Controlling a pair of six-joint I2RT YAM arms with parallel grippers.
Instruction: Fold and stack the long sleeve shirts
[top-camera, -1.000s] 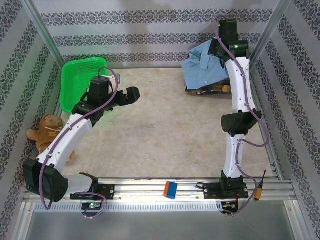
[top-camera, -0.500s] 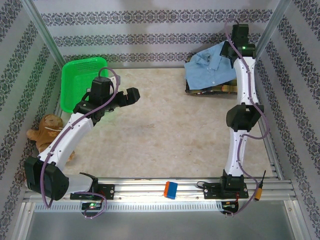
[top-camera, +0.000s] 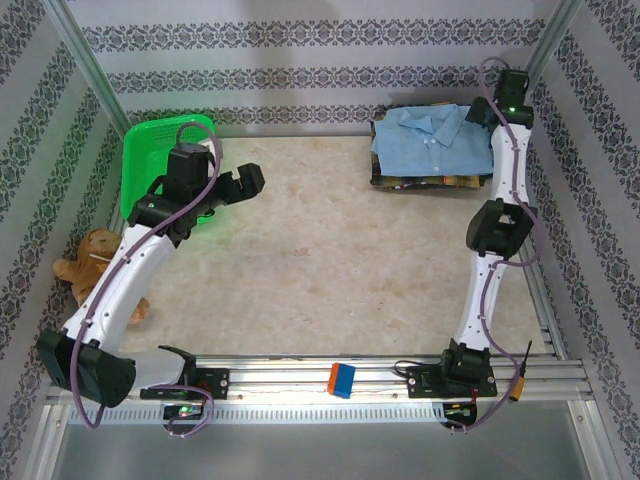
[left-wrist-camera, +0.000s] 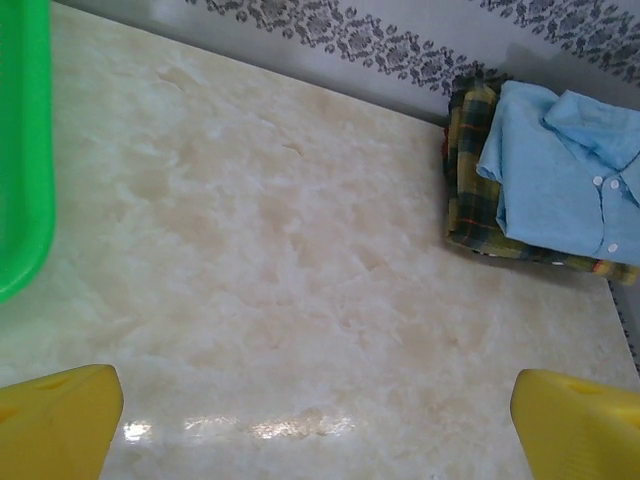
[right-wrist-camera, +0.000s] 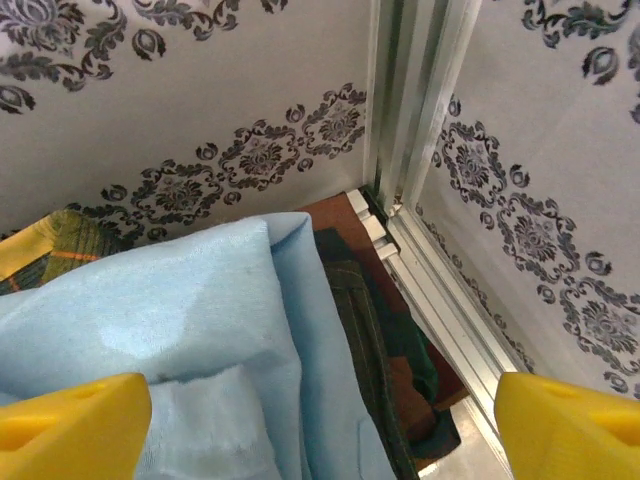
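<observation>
Light blue shirt (top-camera: 430, 140): folded, collar showing, in the upper right of the top view. It lies on the plaid shirt (top-camera: 425, 184), whose edge shows along the near side. The stack sits in the far right corner of the table (top-camera: 330, 270), against the patterned wall and near an aluminium corner post (right-wrist-camera: 400, 140).
Right gripper (right-wrist-camera: 320, 430): released, yellow fingers (right-wrist-camera: 70, 425) spread wide over the blue cloth, grasping nothing.
Left gripper (top-camera: 246, 181): spread wide and empty, over bare table left of centre, near the green basket (top-camera: 150, 150).
Stuffed toy (top-camera: 85, 262): left edge, beside the left arm.
Blue-and-orange block (top-camera: 342, 380): on the front rail, bottom centre.
</observation>
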